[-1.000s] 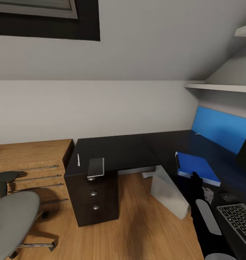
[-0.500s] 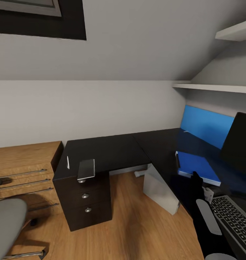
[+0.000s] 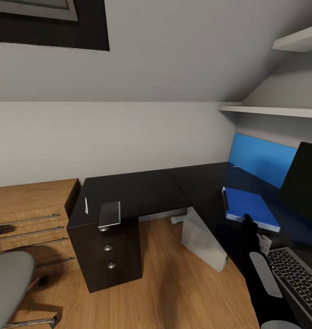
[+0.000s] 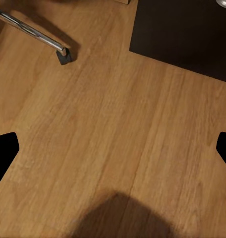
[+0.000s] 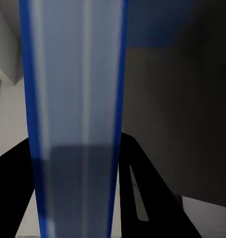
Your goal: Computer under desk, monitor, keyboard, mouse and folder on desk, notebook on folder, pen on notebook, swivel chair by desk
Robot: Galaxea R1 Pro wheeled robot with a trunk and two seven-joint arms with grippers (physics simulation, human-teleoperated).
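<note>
Right gripper (image 3: pixel 248 225) clamped, apparently, on the near edge of the bright blue flat folder (image 3: pixel 248 206) — long axis running away across the black L-shaped tabletop (image 3: pixel 142 192). Left gripper (image 4: pixel 113 148) spread open, empty, over wooden floor (image 4: pixel 103 124) — well apart.

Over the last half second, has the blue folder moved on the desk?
Yes, slightly. The folder has shifted away from the keyboard towards the blue wall panel, while the desk holds its place in the head view.
</note>
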